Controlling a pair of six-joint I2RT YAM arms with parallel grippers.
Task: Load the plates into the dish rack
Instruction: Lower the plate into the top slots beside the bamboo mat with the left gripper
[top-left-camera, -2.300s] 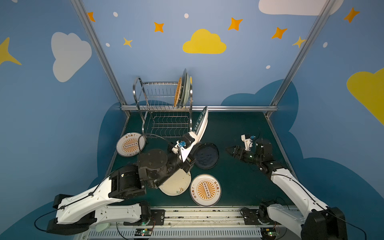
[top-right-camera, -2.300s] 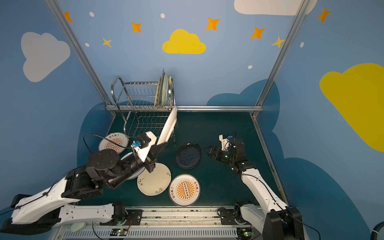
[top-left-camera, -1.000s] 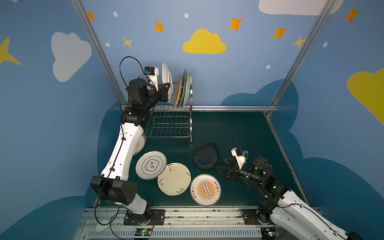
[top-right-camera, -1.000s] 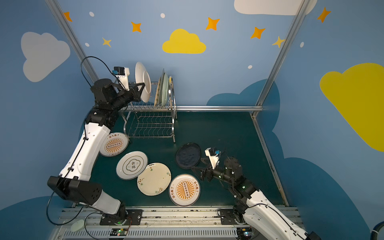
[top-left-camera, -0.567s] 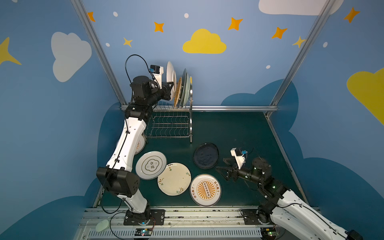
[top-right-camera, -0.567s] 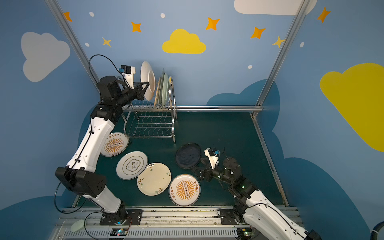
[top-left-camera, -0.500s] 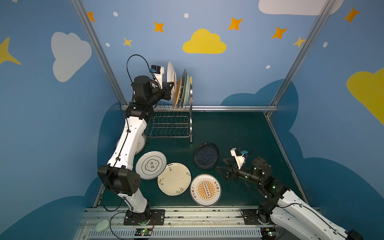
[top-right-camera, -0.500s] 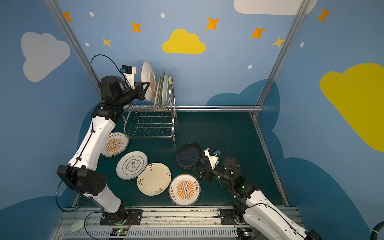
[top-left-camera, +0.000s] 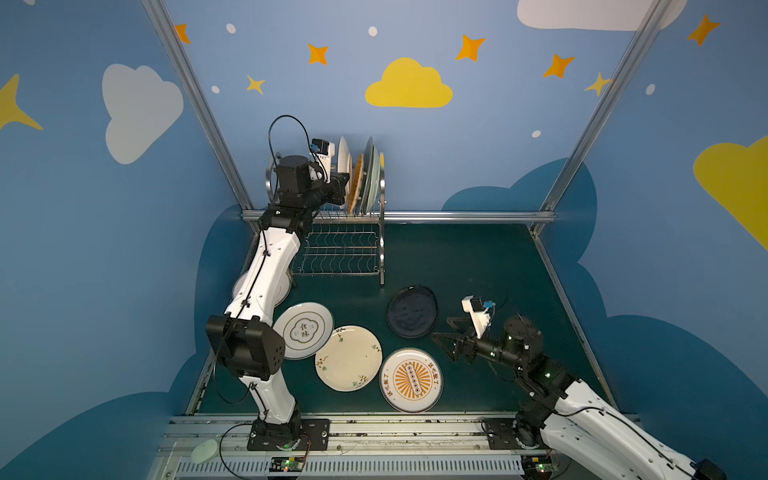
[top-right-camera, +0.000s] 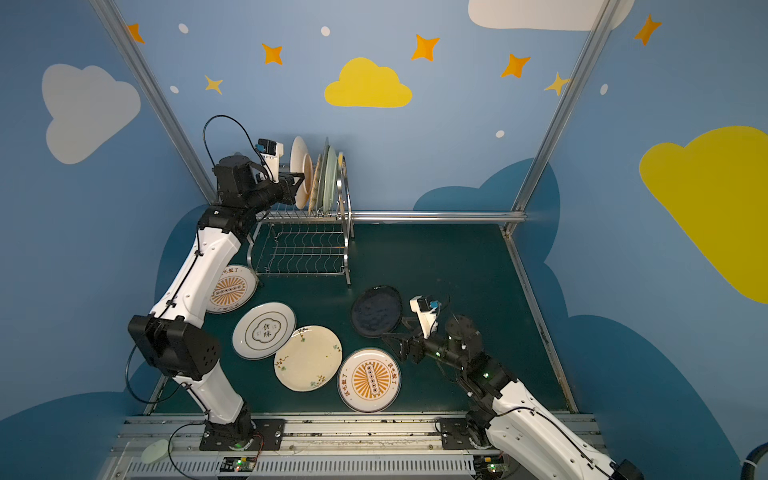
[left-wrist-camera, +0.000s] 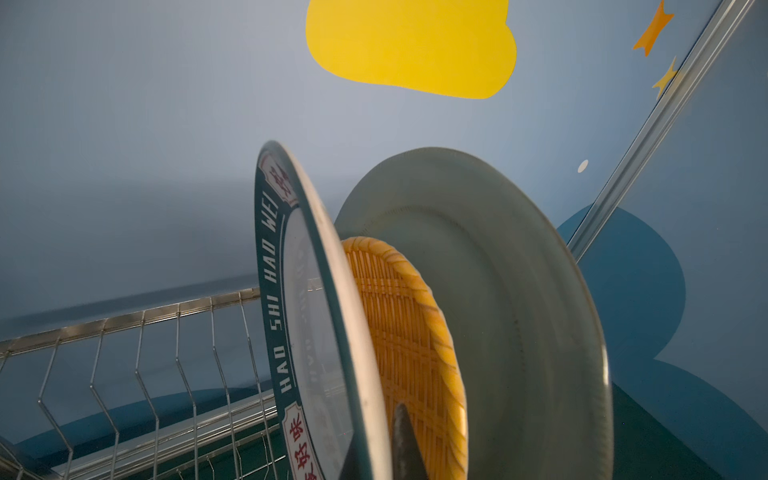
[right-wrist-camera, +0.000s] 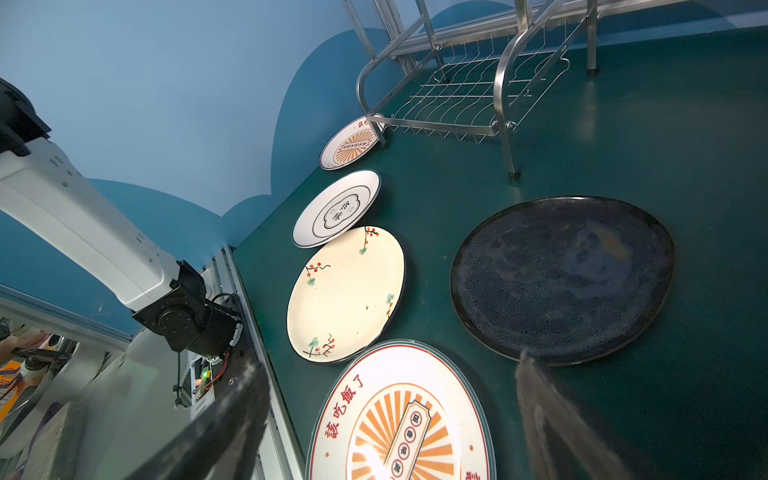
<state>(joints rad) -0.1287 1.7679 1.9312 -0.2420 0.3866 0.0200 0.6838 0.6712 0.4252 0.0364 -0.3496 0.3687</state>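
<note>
Slotting: my left gripper (top-right-camera: 296, 187) clamped the teal-rimmed plate (left-wrist-camera: 307, 332) (upright, beside the yellow plate (left-wrist-camera: 407, 324)) at the dish rack (top-left-camera: 381, 245); next, seat, then release.

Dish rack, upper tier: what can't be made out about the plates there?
Teal-rimmed plate: whether its lower edge sits in a dish rack slot; cut off by the left wrist view's frame, hidden behind the left pincer in both top views.
Plates behind it: exact count; edge-on and overlapping.
</note>
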